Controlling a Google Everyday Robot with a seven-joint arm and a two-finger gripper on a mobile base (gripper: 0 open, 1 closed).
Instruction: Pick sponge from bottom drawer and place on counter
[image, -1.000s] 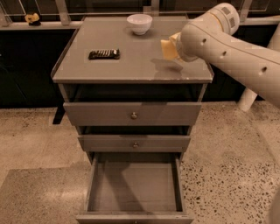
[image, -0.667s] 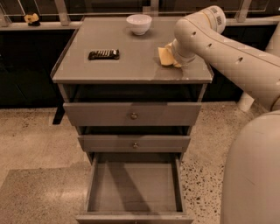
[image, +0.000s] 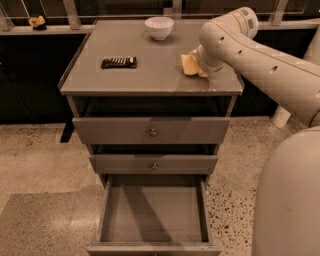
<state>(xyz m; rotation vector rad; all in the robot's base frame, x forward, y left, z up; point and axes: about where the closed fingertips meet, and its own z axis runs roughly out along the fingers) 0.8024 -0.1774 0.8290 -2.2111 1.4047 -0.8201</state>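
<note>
Lowered since a second ago, our arm has brought the sponge (image: 189, 64) down to the right side of the counter (image: 150, 75). It now lies on the top or just above it; we cannot tell which. Our gripper (image: 201, 67) sits tight against the sponge, tucked under the wrist, and we cannot tell how its jaws stand.

The step in hand, as we judge it, is the release. We want the soft pad resting flat and in from the right rim before we let go. We then lift straight up, so the curled edge does not catch and drag along.

Little stands in the way. The bowl (image: 159, 27) at the back and the dark bar (image: 119, 62) on the left are both well apart from the sponge. Below, the bottom drawer (image: 152, 212) stands pulled out, with no sponge in it.
</note>
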